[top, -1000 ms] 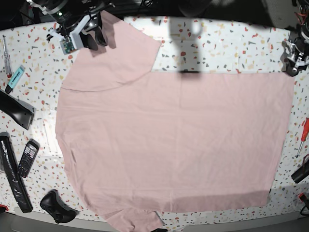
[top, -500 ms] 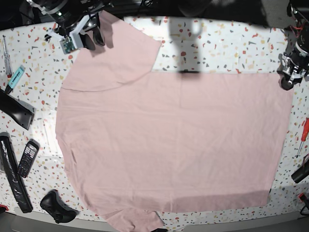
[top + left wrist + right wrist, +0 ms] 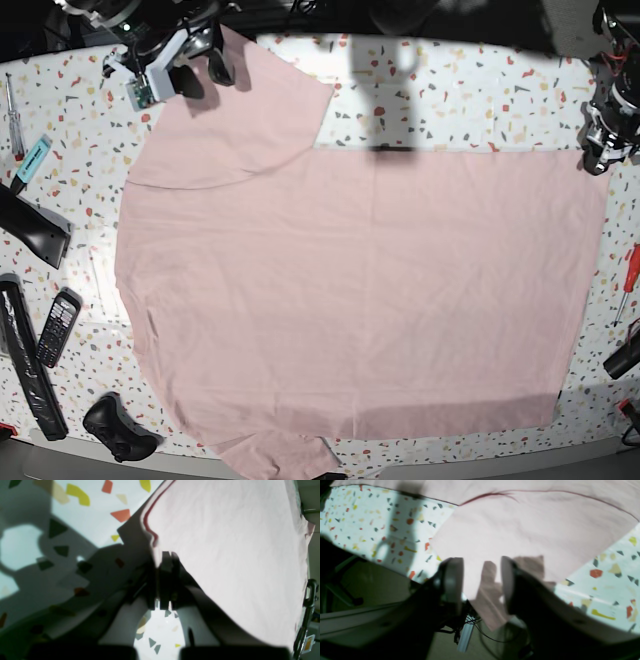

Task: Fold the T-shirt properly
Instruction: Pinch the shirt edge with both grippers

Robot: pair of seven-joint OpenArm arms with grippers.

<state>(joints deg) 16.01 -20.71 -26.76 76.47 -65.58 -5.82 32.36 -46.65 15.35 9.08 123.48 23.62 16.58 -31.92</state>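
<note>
- Left gripper [image 3: 165,557]: your jaws were shut, pinched on the hem corner of the T-shirt [image 3: 360,290]. In the base view this gripper [image 3: 597,160] sat at the shirt's top-right corner.
- Right gripper [image 3: 480,580]: your jaws stood wide, both fingers in the air above the sleeve, with nothing between them. In the base view it [image 3: 195,70] hung over the shirt's top-left sleeve.
- T-shirt, position: it lay spread flat, plain side up, over most of the terrazzo table [image 3: 440,90]; one sleeve pointed toward the right gripper, and the other poked out at the shirt's bottom edge.
- T-shirt, handling: judged soft, light and limp. It looked likely to sag and drag, so you would have needed both corners lifted together. Hemmed edges and corners looked the best holds; a thin single layer might have slipped from a shallow pinch.
- Beside the shirt's left edge: a phone [image 3: 58,328], a teal marker [image 3: 33,160] and a dark controller [image 3: 118,426].
- Beside its right edge: a red screwdriver [image 3: 628,280].
</note>
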